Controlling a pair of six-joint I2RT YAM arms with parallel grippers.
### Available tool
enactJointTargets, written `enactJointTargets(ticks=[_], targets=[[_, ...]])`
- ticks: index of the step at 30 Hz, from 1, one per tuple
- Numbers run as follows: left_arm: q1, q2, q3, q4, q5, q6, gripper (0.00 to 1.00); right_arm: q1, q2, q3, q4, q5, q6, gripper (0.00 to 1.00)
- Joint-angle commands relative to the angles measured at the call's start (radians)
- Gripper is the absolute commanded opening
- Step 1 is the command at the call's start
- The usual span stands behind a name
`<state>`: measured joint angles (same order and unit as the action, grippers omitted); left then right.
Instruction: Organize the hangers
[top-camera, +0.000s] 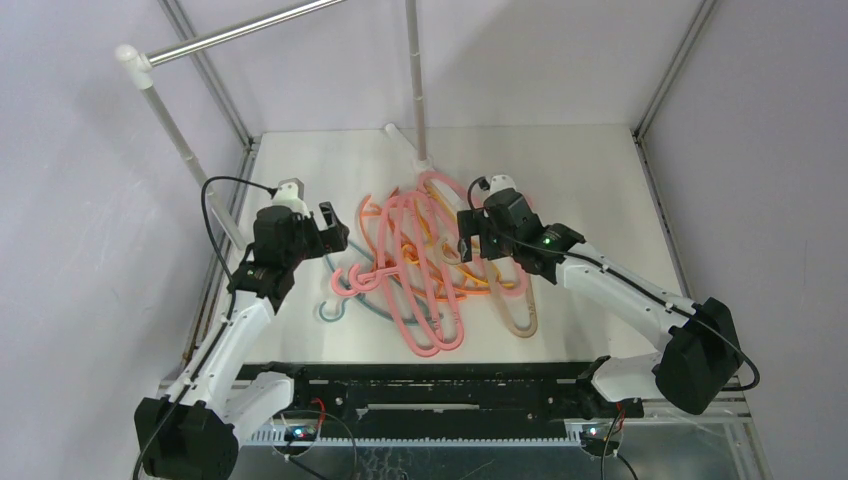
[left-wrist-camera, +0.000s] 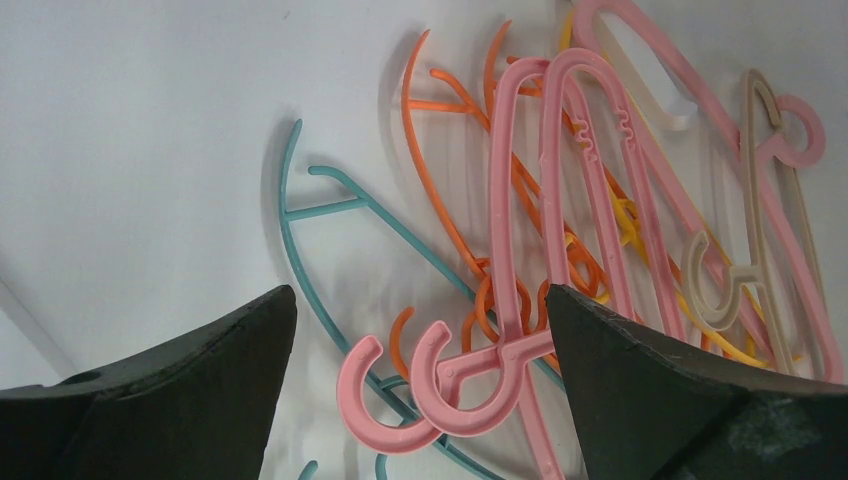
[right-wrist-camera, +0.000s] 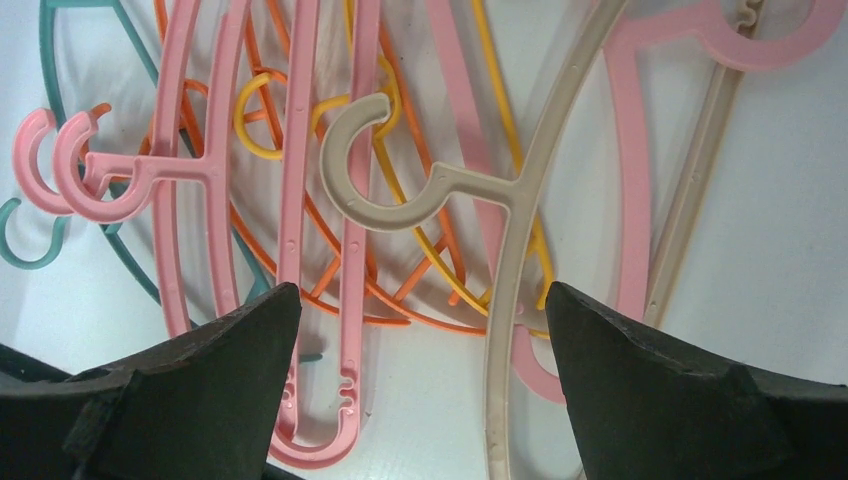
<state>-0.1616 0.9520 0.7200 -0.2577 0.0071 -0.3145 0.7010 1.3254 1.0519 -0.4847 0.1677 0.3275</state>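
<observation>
A tangled pile of hangers (top-camera: 425, 262) lies flat on the white table: mostly pink, some orange and yellow, one beige (top-camera: 517, 310), one teal (top-camera: 335, 305). My left gripper (top-camera: 330, 232) is open above the pile's left edge; in its wrist view two pink hooks (left-wrist-camera: 420, 385) lie between the fingers over the teal hanger (left-wrist-camera: 300, 215). My right gripper (top-camera: 470, 240) is open above the pile's right part; in its wrist view the beige hanger (right-wrist-camera: 500, 290) and a pink hanger end (right-wrist-camera: 345, 380) lie between the fingers. Both grippers hold nothing.
A silver rail (top-camera: 245, 32) on white posts (top-camera: 165, 110) crosses the back left, with another post (top-camera: 416, 80) standing at the back centre. Metal frame bars (top-camera: 670, 70) edge the table. Grey walls surround it.
</observation>
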Motion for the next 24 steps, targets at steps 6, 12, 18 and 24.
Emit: enactJointTargets(ticks=[6,12,18,24], targets=[[-0.007,-0.014,0.022,-0.011,0.001,0.003,0.99,-0.011,-0.047,-0.063,0.07,0.003,-0.051,0.97],[-0.006,-0.015,0.019,-0.012,0.0,0.006,0.99,-0.053,0.047,-0.079,0.058,-0.079,-0.046,0.66],[-0.007,-0.021,0.019,-0.021,-0.008,0.009,1.0,-0.064,0.138,-0.111,0.071,-0.12,-0.041,0.49],[-0.006,-0.044,0.003,-0.033,-0.02,0.017,0.99,-0.074,0.199,-0.132,0.081,-0.104,-0.037,0.5]])
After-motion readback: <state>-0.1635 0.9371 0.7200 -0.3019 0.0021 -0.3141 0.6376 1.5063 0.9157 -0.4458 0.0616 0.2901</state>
